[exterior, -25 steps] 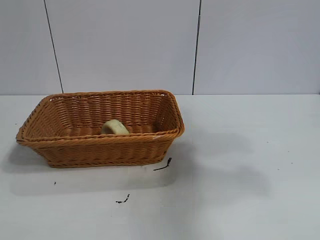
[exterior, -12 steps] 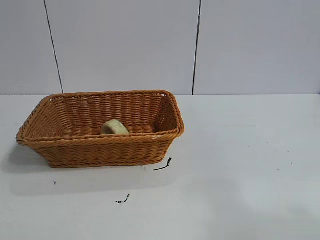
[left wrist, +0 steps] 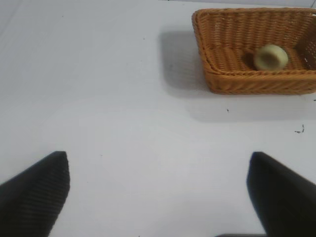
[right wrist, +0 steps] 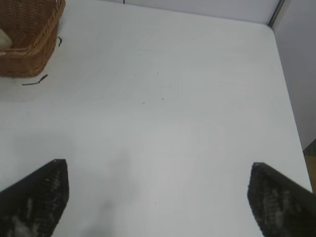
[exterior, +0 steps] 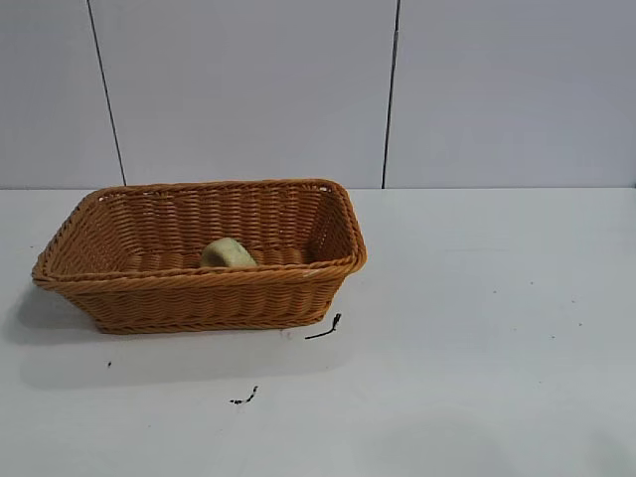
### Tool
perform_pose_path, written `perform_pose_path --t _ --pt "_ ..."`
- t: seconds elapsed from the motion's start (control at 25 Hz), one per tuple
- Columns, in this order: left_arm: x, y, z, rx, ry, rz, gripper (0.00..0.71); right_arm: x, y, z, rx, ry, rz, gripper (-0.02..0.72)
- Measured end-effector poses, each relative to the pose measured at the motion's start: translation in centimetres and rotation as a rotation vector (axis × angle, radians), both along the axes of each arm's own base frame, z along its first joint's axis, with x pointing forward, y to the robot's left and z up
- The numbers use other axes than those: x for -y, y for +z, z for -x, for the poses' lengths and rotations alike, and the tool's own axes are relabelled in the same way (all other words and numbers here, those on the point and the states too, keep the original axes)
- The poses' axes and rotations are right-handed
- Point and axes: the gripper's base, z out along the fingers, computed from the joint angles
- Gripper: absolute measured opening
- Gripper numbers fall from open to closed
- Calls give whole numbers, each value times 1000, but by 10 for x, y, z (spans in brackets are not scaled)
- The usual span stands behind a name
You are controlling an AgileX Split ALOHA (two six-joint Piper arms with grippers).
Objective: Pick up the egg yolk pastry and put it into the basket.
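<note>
The pale yellowish egg yolk pastry (exterior: 228,253) lies inside the orange-brown wicker basket (exterior: 199,288), near its front wall. Both also show in the left wrist view, the pastry (left wrist: 270,57) inside the basket (left wrist: 232,79). In the right wrist view only a corner of the basket (right wrist: 29,61) and a sliver of the pastry (right wrist: 4,39) show. My left gripper (left wrist: 158,170) is open and empty above bare table, well away from the basket. My right gripper (right wrist: 158,180) is open and empty above bare table. Neither arm appears in the exterior view.
Small black scraps lie on the white table in front of the basket (exterior: 323,328) (exterior: 243,397). A grey panelled wall stands behind. The table's edge and a corner post (right wrist: 276,15) show in the right wrist view.
A broad shadow on the table to the right of the basket has faded away. The basket and pastry have not moved.
</note>
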Motion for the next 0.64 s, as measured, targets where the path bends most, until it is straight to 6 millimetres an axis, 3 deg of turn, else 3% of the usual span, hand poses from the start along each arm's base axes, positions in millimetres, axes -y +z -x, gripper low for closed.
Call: perform_pose_path --t 0.64 --pt "0 0 0 0 0 0 696 1 -1 0 -2 -11 -4 683"
